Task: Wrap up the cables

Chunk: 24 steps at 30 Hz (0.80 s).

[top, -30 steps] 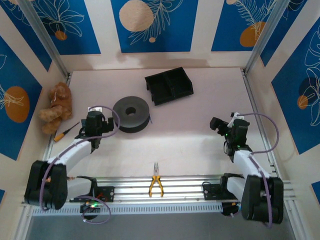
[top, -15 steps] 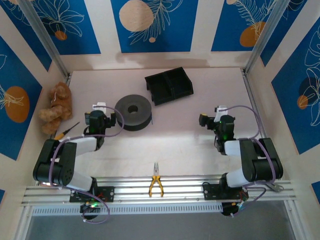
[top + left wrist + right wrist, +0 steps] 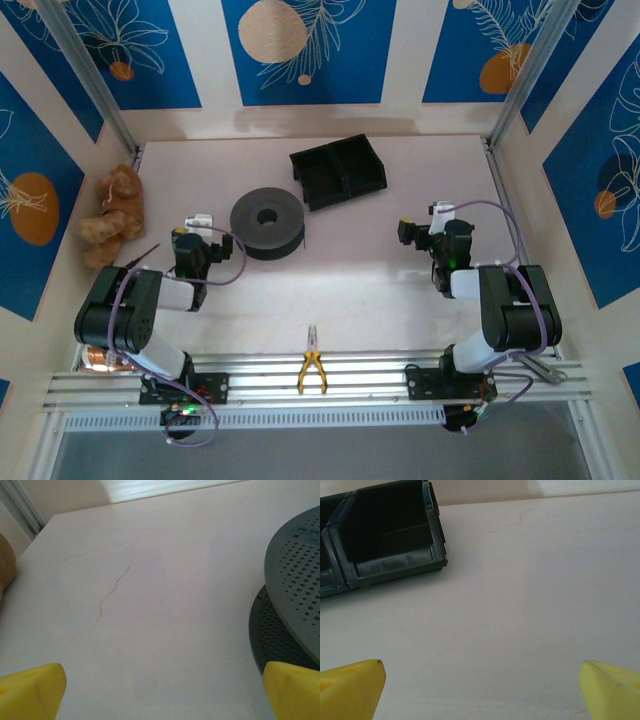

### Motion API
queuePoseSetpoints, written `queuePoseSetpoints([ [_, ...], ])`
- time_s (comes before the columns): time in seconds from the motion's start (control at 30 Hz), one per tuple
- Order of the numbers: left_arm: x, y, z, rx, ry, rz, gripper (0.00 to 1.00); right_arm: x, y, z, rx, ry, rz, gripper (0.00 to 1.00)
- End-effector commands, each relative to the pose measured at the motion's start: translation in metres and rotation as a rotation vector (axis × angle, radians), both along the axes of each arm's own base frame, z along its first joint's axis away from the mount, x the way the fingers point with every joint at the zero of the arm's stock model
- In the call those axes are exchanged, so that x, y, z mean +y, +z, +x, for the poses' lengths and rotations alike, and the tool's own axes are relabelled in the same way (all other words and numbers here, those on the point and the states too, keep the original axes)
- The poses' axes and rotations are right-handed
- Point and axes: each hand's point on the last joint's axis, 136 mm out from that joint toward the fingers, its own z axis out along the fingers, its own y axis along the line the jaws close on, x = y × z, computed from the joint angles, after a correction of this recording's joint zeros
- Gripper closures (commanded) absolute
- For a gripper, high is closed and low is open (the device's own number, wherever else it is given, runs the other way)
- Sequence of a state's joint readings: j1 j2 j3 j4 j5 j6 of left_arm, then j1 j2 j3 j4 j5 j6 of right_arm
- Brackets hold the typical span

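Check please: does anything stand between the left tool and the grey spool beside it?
Nothing visible does. The left tool is open over bare table, with nothing between its fingers. The grey spool lies ahead and to its right, apart from it, with only table surface in between.

This looks like a robot lab. A left arm [image 3: 130, 315] and a right arm [image 3: 512, 318] are bolted to a metal rail [image 3: 370, 385] at the near edge of a pale bench [image 3: 380, 265]. Blue walls [image 3: 300, 50] with painted leaves close it in. A teddy bear [image 3: 112, 215], pliers [image 3: 312, 368] and a black bin [image 3: 338, 172] lie about.
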<state>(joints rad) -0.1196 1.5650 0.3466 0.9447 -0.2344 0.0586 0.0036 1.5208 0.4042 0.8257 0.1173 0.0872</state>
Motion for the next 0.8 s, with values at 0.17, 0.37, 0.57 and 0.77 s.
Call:
queuePoseSetpoints([
  [0.17, -0.001, 0.0098, 0.0055, -0.04, -0.012, -0.026, 0.0, 0.0057, -0.0002, 0.0006, 0.013, 0.033, 0.022, 0.01],
  [0.37, -0.0016, 0.011, 0.006, -0.044, -0.015, -0.024, 0.0, 0.0058, 0.0, 0.0012, 0.013, 0.033, 0.023, 0.01],
  [0.57, -0.0013, 0.0101, 0.0055, -0.041, -0.014, -0.023, 0.0, 0.0055, -0.0008, 0.001, 0.016, 0.032, 0.021, 0.01],
  [0.77, -0.0017, 0.0104, 0.0058, -0.041, -0.015, -0.023, 0.0, 0.0056, -0.0002, 0.0008, 0.013, 0.032, 0.021, 0.01],
])
